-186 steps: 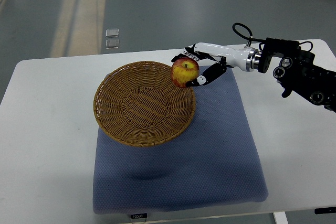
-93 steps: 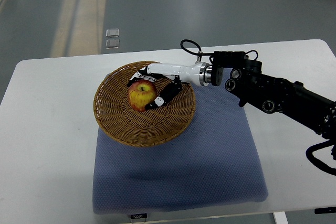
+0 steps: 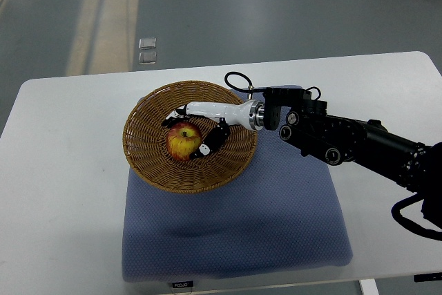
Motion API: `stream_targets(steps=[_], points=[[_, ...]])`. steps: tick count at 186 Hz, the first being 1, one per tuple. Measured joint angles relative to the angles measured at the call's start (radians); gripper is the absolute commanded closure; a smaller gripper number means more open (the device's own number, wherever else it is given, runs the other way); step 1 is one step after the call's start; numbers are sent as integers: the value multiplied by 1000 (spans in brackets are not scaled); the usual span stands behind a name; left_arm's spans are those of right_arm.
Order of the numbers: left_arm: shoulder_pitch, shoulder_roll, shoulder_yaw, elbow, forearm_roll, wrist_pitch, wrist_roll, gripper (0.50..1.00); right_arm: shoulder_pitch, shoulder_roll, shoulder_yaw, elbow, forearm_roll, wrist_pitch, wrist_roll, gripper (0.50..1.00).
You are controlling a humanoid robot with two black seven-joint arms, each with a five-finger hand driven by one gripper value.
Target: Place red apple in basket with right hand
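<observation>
The red and yellow apple (image 3: 181, 141) is inside the round wicker basket (image 3: 146, 168), low over its floor, left of centre. My right hand (image 3: 185, 135) reaches in from the right over the basket's far rim. Its fingers (image 3: 177, 113) curl over the apple's top and far side, and the thumb (image 3: 208, 144) is at its right side, but the hand is opening around the apple. Whether the apple touches the basket floor I cannot tell. The left arm is out of view.
The basket stands on the far left part of a blue mat (image 3: 235, 219) lying on the white table (image 3: 62, 170). My black right forearm (image 3: 345, 144) stretches across the mat's far right corner. Grey floor lies beyond the table.
My right hand carried the apple leftward from the basket's far right rim to inside the basket, then lowered it toward the floor. The arm has stretched further across the mat.
</observation>
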Motion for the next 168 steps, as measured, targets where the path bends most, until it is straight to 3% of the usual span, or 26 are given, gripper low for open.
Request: stream_targets(steps=[43, 109, 126, 168], points=[[-6, 0, 0, 1, 0, 1, 0, 500, 22, -3, 60, 4, 45, 8, 2, 587], [-11, 0, 0, 0, 0, 0, 0, 500, 18, -169, 187, 2, 456, 56, -30, 587], [-11, 0, 0, -1, 0, 0, 0, 500, -19, -207, 205, -6, 628, 24, -54, 587], [-12, 0, 0, -2, 0, 0, 0, 500, -94, -247, 216, -39, 969, -143, -74, 587]])
